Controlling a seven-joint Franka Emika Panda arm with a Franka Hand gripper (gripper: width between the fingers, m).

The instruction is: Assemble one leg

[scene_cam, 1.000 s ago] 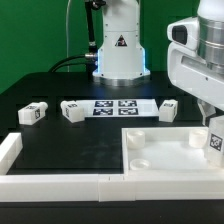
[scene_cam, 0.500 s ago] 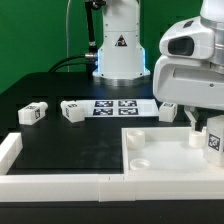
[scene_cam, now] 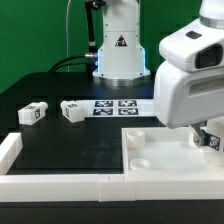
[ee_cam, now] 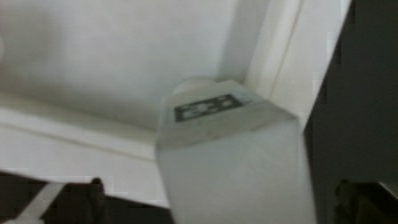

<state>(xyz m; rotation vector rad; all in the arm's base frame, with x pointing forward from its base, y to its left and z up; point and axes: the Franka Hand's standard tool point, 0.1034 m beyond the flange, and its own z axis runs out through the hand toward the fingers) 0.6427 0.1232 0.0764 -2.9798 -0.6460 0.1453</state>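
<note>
The gripper (scene_cam: 207, 138) has opened its jaws in the last second. It hung just as high above the panel's corner a moment ago; its fingertips sit level with the leg (scene_cam: 214, 141), and its white body blocks much of the 3 o'clock side of the exterior view. In the wrist view the jaws look released, with one thin finger (ee_cam: 63, 200) standing apart from the peg and a dark gap between them. The leg has barely shifted. It stands upright on the square panel (scene_cam: 150, 165), close by the raised rim at the corner toward 3 o'clock, with its tag showing.

By this reading the approach is done, the grasp is not yet made, and closing on the peg is the likely next step. Two other legs (scene_cam: 33, 113) (scene_cam: 72, 110) lie untouched on the surface (scene_cam: 70, 145), toward 9 o'clock from the marker board (scene_cam: 115, 105).
</note>
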